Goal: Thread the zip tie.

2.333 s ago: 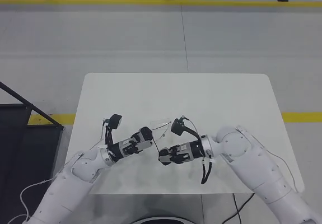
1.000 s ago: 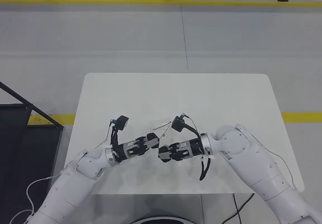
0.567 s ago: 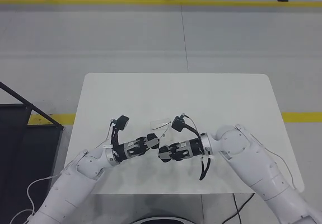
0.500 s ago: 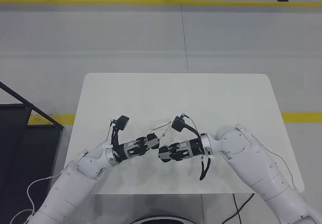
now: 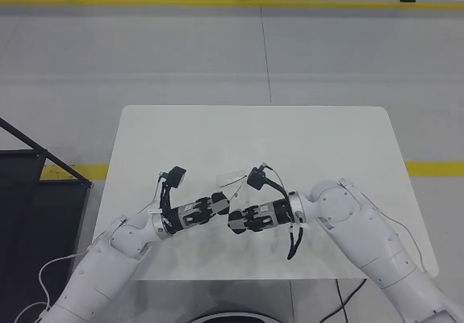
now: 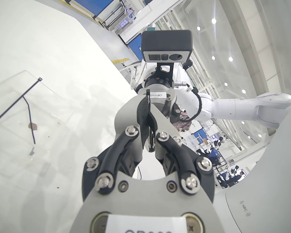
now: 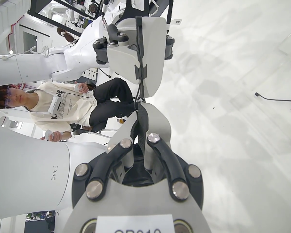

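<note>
Over the front middle of the white table [image 5: 336, 145] my two grippers meet tip to tip. The left gripper [image 5: 219, 207] is shut, its black pads [image 6: 144, 117] pressed together. The right gripper [image 5: 233, 219] faces it, also shut. In the right wrist view a thin black zip tie [image 7: 138, 92] runs from the left gripper [image 7: 141, 73] down into the right gripper [image 7: 139, 106], so both hold it. The strand is short and taut between the tips, and how its ends sit inside the pads is hidden.
Just behind the grippers a clear plastic sheet [image 5: 233, 179] lies flat on the table, with a straight spare zip tie [image 6: 17, 100] and a bent one [image 6: 30, 122] on it. A black cable [image 5: 294, 242] hangs from the right forearm near the table's front edge.
Compared with 2.3 s ago, the left arm has moved right and the right gripper slightly left, bringing the tips together. Over the last second the left gripper has finished closing.
</note>
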`<state>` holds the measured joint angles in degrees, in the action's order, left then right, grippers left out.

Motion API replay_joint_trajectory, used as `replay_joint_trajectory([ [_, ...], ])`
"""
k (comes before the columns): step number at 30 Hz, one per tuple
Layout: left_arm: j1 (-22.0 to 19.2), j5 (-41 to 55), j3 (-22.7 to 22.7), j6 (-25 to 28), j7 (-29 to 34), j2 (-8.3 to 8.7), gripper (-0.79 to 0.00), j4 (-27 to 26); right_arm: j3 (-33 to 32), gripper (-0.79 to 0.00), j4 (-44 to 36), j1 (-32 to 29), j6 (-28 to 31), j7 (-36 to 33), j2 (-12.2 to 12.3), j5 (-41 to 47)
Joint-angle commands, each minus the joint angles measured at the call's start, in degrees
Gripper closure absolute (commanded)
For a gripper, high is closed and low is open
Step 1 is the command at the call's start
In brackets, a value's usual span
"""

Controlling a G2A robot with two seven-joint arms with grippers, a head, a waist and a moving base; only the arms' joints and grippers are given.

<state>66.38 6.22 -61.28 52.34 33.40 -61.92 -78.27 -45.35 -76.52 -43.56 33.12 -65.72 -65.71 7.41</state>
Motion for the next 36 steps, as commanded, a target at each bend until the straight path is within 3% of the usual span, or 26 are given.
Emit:
replay_joint_trajectory([
  [1, 0.0, -0.2, -0.2, 0.0, -0.4, -0.02, 0.0, 0.0, 0.1, -0.489, 0.2, 0.1, -0.3, -0.1, -0.1, 0.2],
  [2, 0.0, -0.3, -0.3, 0.1, -0.6, -0.02, 0.0, 0.0, 0.1, -0.767, 0.3, 0.2, -0.5, 0.0, -0.1, 0.4],
  [3, 0.0, -0.5, -0.5, 0.1, -0.8, 0.0, 0.0, 0.1, 0.0, -0.785, 0.4, 0.3, -0.6, 0.1, -0.1, 0.4],
  [9, 0.8, -3.5, -2.7, 0.6, -2.5, 0.34, 0.0, 0.3, -2.7, -0.785, 0.9, -0.5, -0.6, 1.3, 0.7, 0.6],
  [16, 2.8, -6.6, -6.4, 1.2, -6.6, 0.82, 0.0, 0.0, -5.2, -0.785, -0.7, -0.7, -8.4, 6.9, 1.1, -3.5],
  [26, 4.6, -9.1, -8.2, 1.0, -8.3, 1.11, 0.0, -1.4, -5.1, -0.785, -1.1, -1.0, -9.0, 7.6, 1.1, -4.3],
  [31, 4.8, -10.4, -8.3, -0.5, -8.8, 1.08, 0.0, -1.9, -5.0, -0.785, -2.8, 0.3, -18.5, 11.3, 1.0, -10.2],
  [36, 5.4, -12.2, -8.7, -1.2, -10.8, 0.97, 0.0, -1.7, -4.8, -0.785, -4.5, 3.5, -30.4, 10.8, 0.9, -17.3],
])
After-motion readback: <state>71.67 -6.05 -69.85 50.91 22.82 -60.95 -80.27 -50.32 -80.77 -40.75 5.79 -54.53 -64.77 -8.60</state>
